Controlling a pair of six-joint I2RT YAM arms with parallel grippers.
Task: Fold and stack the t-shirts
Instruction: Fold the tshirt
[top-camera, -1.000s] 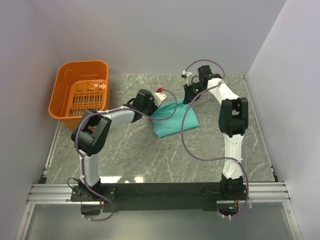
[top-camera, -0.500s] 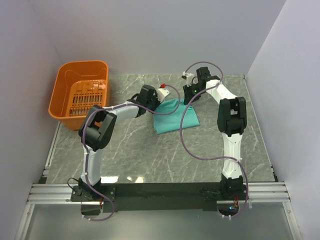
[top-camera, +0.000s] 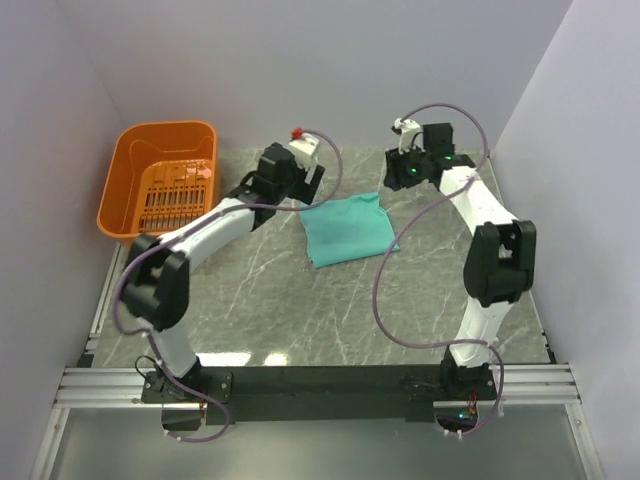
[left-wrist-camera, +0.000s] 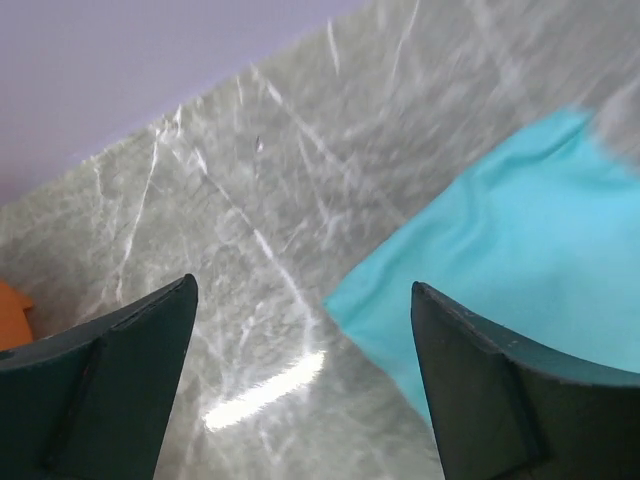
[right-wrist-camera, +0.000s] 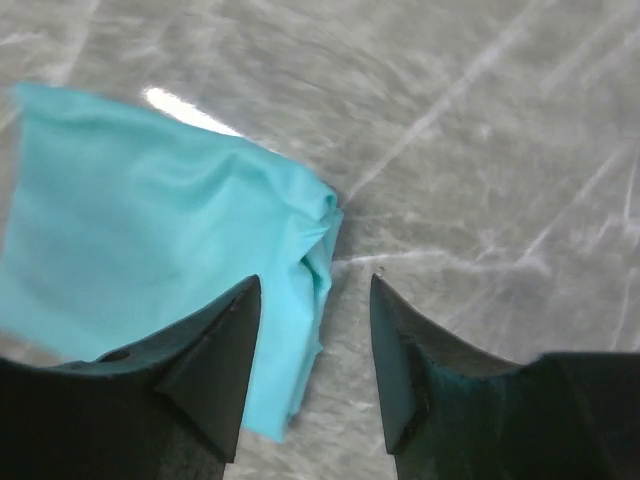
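The teal t-shirt (top-camera: 348, 228) lies folded in a rough square on the marble table, right of centre. My left gripper (top-camera: 312, 188) hovers off its far left corner, open and empty. In the left wrist view the left gripper (left-wrist-camera: 303, 288) has its jaws wide apart over bare table, the t-shirt (left-wrist-camera: 520, 240) lying to the right. My right gripper (top-camera: 392, 185) hangs above the shirt's far right corner. In the right wrist view the right gripper (right-wrist-camera: 315, 282) is partly open, with the t-shirt's (right-wrist-camera: 150, 200) rumpled edge below the gap and nothing held.
An orange plastic basket (top-camera: 165, 127) stands at the far left against the wall; a sliver of the basket (left-wrist-camera: 10, 310) shows in the left wrist view. Purple cables loop from both arms over the table. Walls close in the back and both sides.
Both grippers have opened and let go of the t-shirt, then lifted back toward the far wall. The shirt now lies flatter and uncovered.
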